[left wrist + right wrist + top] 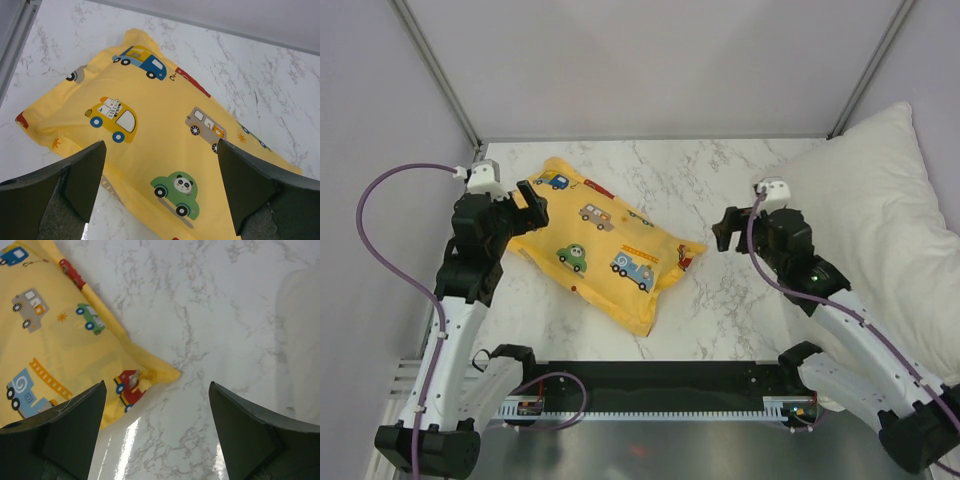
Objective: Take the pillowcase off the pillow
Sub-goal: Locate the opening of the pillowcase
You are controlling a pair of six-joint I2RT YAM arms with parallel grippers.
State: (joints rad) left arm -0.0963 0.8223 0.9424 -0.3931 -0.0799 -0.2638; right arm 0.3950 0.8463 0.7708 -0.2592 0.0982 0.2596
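Note:
The yellow pillowcase (pixel 600 240) printed with cartoon vehicles lies empty and flat on the marble table, running from back left to front right. There is no pillow inside it. My left gripper (pixel 525 205) hovers open over the case's left end; in the left wrist view the pillowcase (pixel 160 135) fills the space beneath my left gripper (pixel 160 190). My right gripper (pixel 725 228) hangs open just right of the case's right corner, apart from it. In the right wrist view the pillowcase (pixel 55 350) ends in a corner with a printed red vehicle (pixel 145 382), left of my right gripper (pixel 157 432).
A large white pillow (pixel 880 220) rests against the right wall, beside the right arm. Grey walls and metal frame posts close the table's back and sides. A black rail (pixel 650 385) runs along the near edge between the arm bases.

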